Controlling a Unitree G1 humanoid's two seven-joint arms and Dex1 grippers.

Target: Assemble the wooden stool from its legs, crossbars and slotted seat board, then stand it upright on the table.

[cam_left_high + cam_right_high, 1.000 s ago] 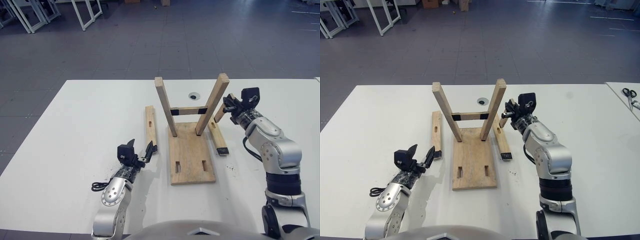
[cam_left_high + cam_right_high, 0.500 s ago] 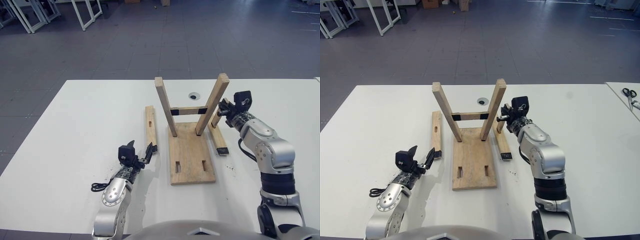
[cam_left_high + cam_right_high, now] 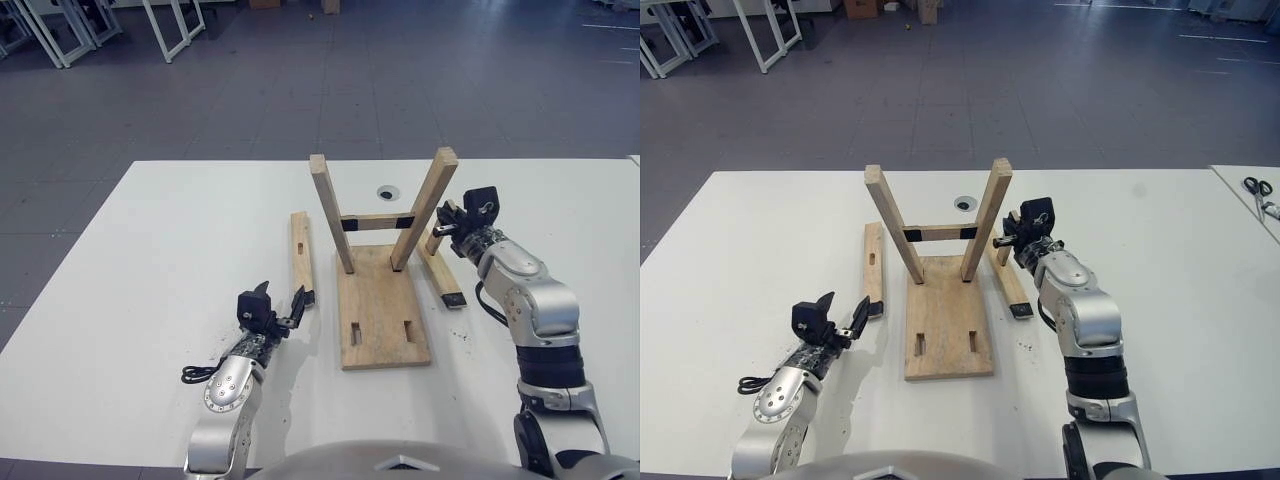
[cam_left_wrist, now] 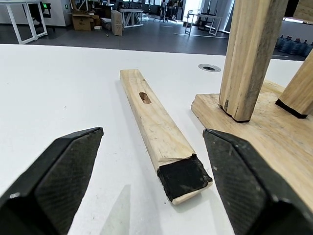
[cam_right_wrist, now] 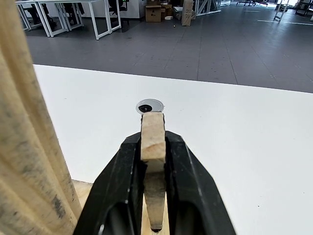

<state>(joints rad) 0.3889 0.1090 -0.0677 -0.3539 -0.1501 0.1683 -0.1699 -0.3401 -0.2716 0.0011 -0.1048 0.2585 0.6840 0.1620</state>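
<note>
Frame's half built: seat board mid-frame on the table, two legs plus a fitted crossbar standing in it. Right jaws pinch a short crossbar just right of centre. Left jaws gape wide by a loose leg, lower left. Next, probably: slot that short crossbar in.

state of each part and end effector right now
seat board, flat on table, two slots empty
fitted legs, standing in board
left loose leg, lying flat
right loose leg, lying flat
loose crossbar, gripped
left end effector, open
right end effector, shut on loose crossbar
</note>
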